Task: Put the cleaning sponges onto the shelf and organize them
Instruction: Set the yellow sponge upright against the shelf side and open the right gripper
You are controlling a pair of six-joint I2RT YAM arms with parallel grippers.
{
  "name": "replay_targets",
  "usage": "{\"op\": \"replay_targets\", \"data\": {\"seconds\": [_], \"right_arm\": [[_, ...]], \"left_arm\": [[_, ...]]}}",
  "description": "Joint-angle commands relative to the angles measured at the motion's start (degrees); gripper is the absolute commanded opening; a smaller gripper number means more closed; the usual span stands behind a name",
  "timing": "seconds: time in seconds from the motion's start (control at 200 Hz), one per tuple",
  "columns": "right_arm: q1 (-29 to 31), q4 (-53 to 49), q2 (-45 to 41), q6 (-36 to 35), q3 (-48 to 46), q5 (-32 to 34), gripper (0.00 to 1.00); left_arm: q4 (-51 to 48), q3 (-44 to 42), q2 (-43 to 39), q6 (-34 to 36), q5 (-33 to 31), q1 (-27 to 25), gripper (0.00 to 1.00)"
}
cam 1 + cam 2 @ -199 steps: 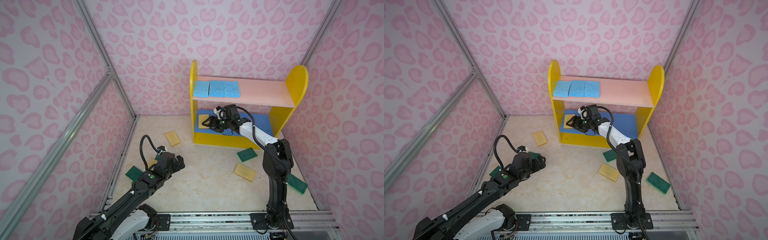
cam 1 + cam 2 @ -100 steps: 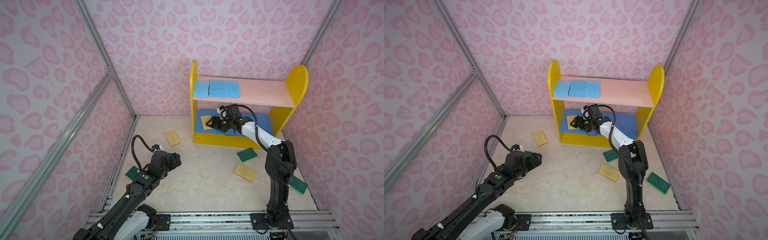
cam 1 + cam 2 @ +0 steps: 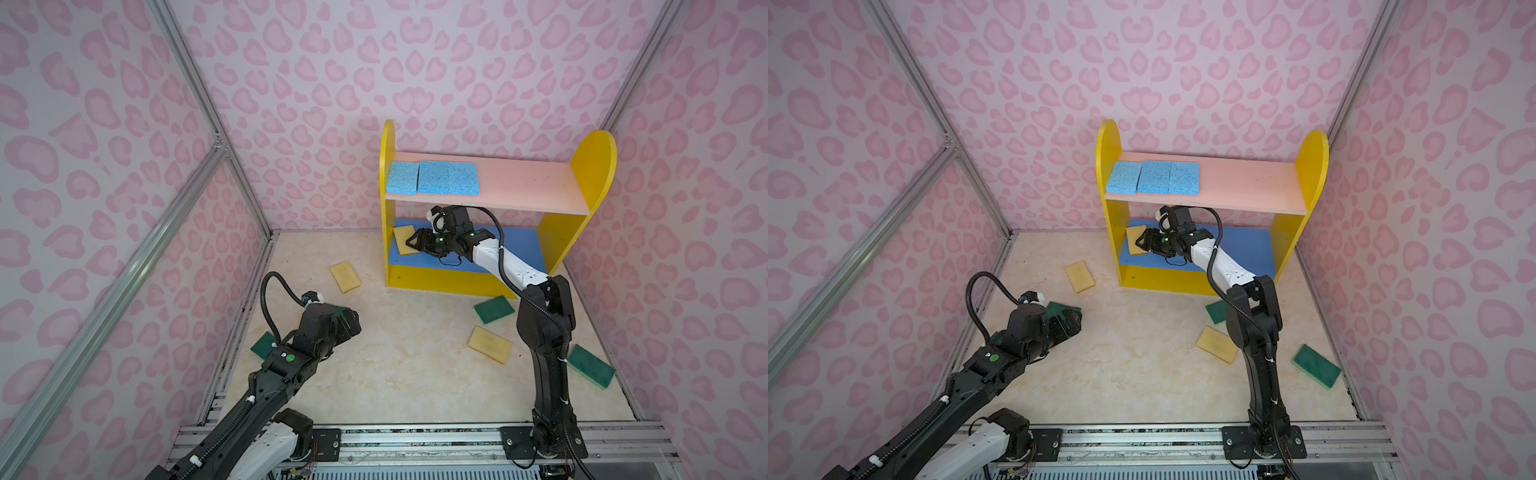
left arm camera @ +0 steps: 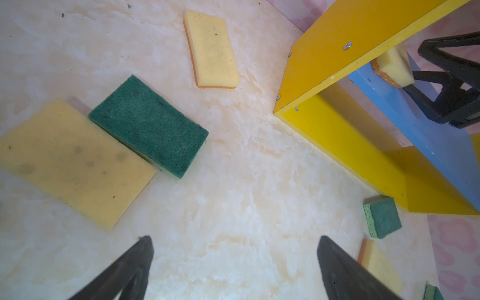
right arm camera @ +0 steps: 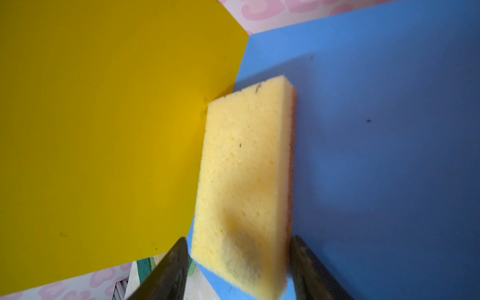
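Right wrist: right gripper (image 5: 239, 239) straddles yellow sponge (image 5: 246, 168), grip unclear.

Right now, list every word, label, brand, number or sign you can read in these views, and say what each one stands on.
None: no readable text in any view.
shelf: bare painted boards, no label.
blue sponges, yellow sponge, green sponge: no print or brand.
green round sticker on the left arm: no lettering visible.
walls: pink blotch pattern only.

Three blue sponges (image 3: 432, 178) on pink board (image 3: 523, 185)
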Motion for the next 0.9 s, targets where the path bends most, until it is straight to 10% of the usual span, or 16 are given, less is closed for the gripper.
{"op": "replay_targets", "data": {"seconds": [0.0, 0.465, 0.9], "right_arm": [[0.8, -3.0, 0.7, -0.1, -0.5, 0.1, 0.58], [0.8, -2.5, -2.0, -0.5, -4.3, 1.6, 0.32], [1.0, 0.2, -9.6, -1.3, -11.4, 1.8, 0.33]], "left_arm": [[-0.6, -0.1, 0.0, 0.6, -0.7, 0.2, 0.99], [-0.8, 0.2, -0.1, 0.5, -0.6, 0.3, 1.0], [1.5, 3.1, 4.3, 1.5, 3.0, 5.9, 0.94]]}}
